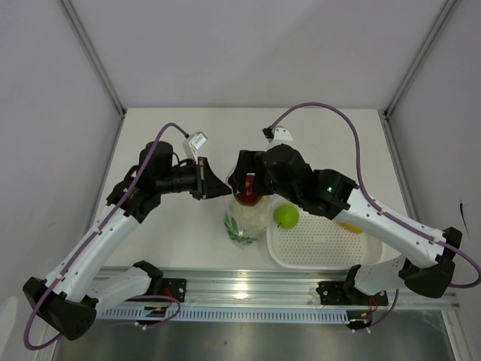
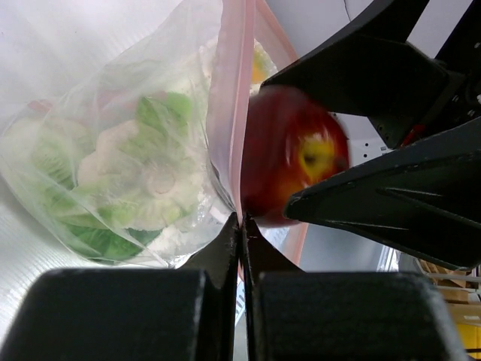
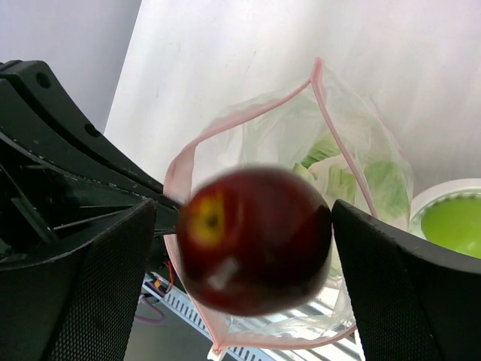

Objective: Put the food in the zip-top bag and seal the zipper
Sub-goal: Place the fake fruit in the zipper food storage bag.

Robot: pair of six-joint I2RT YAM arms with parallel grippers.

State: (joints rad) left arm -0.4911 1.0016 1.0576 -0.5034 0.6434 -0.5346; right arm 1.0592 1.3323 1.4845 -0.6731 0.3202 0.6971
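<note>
The clear zip-top bag [image 1: 244,223] hangs open between the arms, with green lettuce [image 2: 161,120] and white cauliflower [image 2: 150,180] inside. My left gripper [image 2: 240,219] is shut on the bag's pink zipper strip [image 2: 229,113] and holds the mouth up. My right gripper [image 3: 244,241] is open over the mouth. The dark red apple [image 3: 252,237] is blurred between its fingers, with a gap on the left side. The apple also shows in the top view [image 1: 246,197]. The green apple [image 1: 285,216] lies in the white basket [image 1: 316,247], and a yellow-orange fruit [image 1: 347,226] shows under the right arm.
The white perforated basket sits at the right, close beside the bag. The aluminium rail [image 1: 248,297] runs along the near table edge. Grey walls close in the table on the left, right and back.
</note>
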